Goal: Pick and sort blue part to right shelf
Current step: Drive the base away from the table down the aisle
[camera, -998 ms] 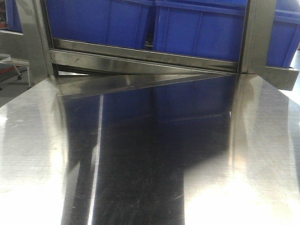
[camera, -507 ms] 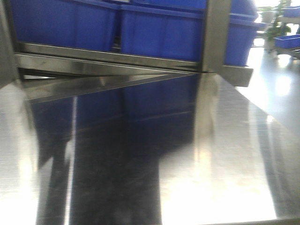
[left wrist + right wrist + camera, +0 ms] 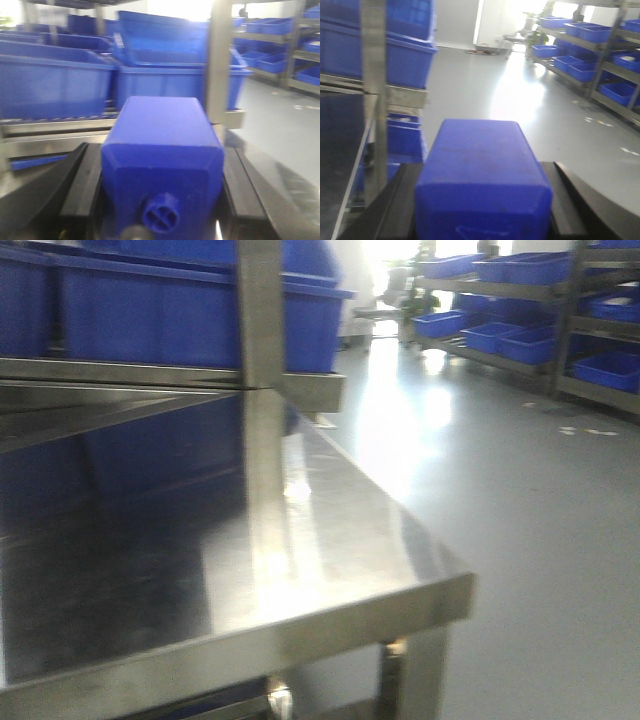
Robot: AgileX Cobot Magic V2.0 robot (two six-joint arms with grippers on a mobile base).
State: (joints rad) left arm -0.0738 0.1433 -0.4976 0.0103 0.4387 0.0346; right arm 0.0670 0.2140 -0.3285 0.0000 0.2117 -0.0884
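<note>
Steel post (image 3: 220,60) and bins (image 3: 55,85) stand beyond left end effector's (image 3: 161,165) blue part (image 3: 162,130).

Front view low over surface (image 3: 330,530); wrist views look forward past left hand (image 3: 160,155), right hand (image 3: 481,170); all share blue bins (image 3: 190,310)

Workshop hall, bright at far end.
Grey glossy floor (image 3: 520,540); glare from far doorway (image 3: 492,20), pale wall (image 3: 455,22) beside it; steel counter (image 3: 330,530) corner at left; racks (image 3: 568,320) with blue bins (image 3: 610,370) along right side.
</note>
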